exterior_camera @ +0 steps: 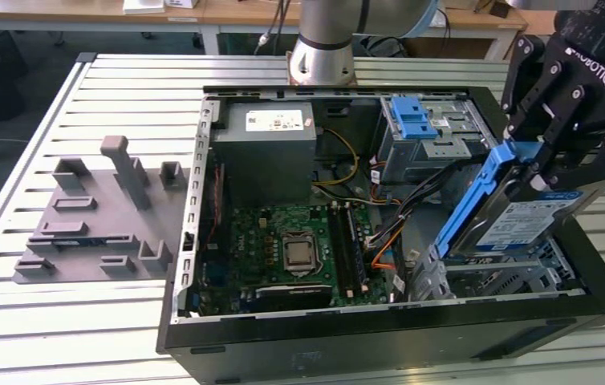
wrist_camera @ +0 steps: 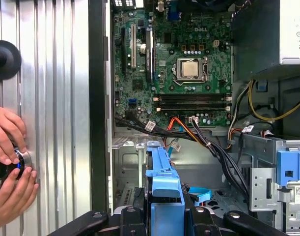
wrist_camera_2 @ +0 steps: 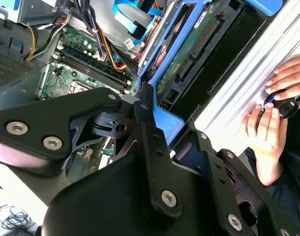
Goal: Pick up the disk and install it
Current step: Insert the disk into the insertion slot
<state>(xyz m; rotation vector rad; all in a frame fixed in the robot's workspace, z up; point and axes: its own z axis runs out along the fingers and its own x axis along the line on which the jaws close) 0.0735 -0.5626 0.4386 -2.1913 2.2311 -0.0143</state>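
We cannot see the gripper (exterior_camera: 565,172) whole in the exterior view: the picture's edge crops its body above the fingers. Those fingers, clamped on the disk (exterior_camera: 525,220), cover its upper end. We cannot tell whether its lower end touches the metal bay (exterior_camera: 495,281) beneath the tool. In the second wrist view the gripper's own black links cover much of the motherboard (wrist_camera_2: 78,61) below it. Off to one side of the tool, a person's hands (wrist_camera: 7,132) are cropped at the wrist. They half cover a small round black object (wrist_camera: 0,169) that we cannot identify.

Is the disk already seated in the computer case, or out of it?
Out, not seated. In the exterior view the hand grips the disk tilted on edge, lower end at the metal cage.
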